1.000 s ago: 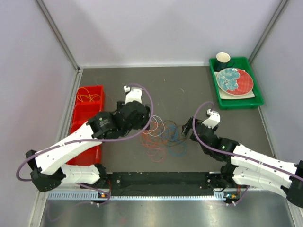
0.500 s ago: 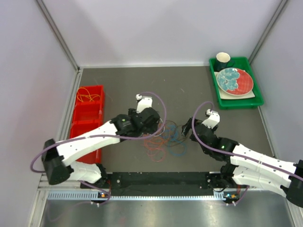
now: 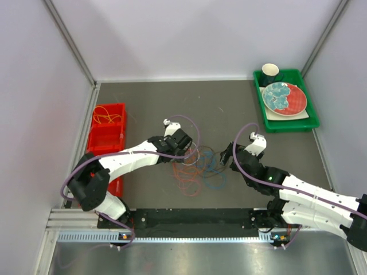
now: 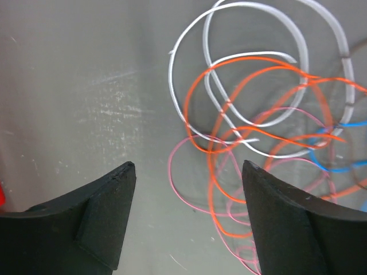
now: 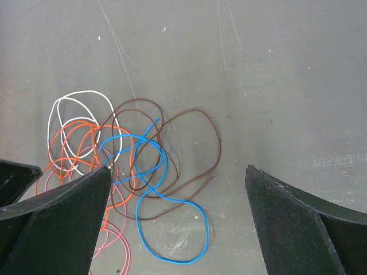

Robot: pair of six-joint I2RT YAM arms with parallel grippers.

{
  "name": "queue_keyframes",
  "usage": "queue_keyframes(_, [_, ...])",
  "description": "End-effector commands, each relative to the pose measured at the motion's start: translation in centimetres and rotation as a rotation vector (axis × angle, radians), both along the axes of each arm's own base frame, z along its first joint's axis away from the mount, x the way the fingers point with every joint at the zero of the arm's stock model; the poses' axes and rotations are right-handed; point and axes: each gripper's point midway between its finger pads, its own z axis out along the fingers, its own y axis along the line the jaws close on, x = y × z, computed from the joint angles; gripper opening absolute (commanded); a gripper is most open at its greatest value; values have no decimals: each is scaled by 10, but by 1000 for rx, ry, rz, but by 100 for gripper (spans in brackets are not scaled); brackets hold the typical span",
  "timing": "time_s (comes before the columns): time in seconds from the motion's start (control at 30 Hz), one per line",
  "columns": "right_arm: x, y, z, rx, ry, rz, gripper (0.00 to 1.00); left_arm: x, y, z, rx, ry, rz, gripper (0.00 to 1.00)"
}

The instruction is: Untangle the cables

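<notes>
The cables [image 3: 198, 168] lie tangled mid-table. An orange-yellow cable [image 3: 105, 117] lies apart in the red bin. My left gripper [image 3: 187, 155] is open over the tangle's left edge. In the left wrist view its fingers [image 4: 188, 167] hang just above pink [image 4: 171, 172], orange [image 4: 269, 61] and white [image 4: 258, 54] loops, holding nothing. My right gripper [image 3: 226, 156] is open at the tangle's right side. In the right wrist view its fingers [image 5: 178, 169] straddle blue [image 5: 137, 220] and brown [image 5: 219, 143] loops from above, apart from them.
A red compartment bin [image 3: 102, 146] stands along the left edge. A green tray [image 3: 287, 124] with a plate and a dark cup sits at the back right. Grey walls close in the sides and back. A black rail [image 3: 189, 217] runs along the near edge.
My left arm has come down at the tangle's left edge. The right arm and the cables have not moved.
</notes>
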Motion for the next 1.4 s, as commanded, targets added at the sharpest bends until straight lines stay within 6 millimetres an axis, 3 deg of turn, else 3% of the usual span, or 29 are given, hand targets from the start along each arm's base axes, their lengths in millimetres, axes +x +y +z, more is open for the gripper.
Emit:
queue_keyframes(0.0, [6,6,18,44,-41,3,99,9,-6,-8,-123,9,-47,74])
queue_keyframes(0.23, [7,9,16,31,-32,9,99,6,-9,-22,-186,37,-113,72])
queue_keyframes(0.4, [8,10,16,25,-28,11,99,9,-5,-37,-206,78,-89,63])
queue_keyframes(0.9, [9,13,15,16,-22,17,99,29,-4,-54,-200,92,-64,45])
queue_keyframes(1.0, [9,13,15,18,-22,18,99,30,-4,-55,-195,92,-58,35])
queue_keyframes(1.1, [10,13,15,14,-22,19,99,29,-4,-54,-182,115,-56,19])
queue_keyframes(1.13, [10,14,15,15,-21,19,99,29,-3,-56,-175,125,-53,8])
queue_keyframes(1.2, [10,15,15,12,-20,22,99,28,-1,-56,-163,131,-43,0])
queue_keyframes(1.37, [11,16,15,4,-18,24,99,29,1,-47,-161,113,-38,0])
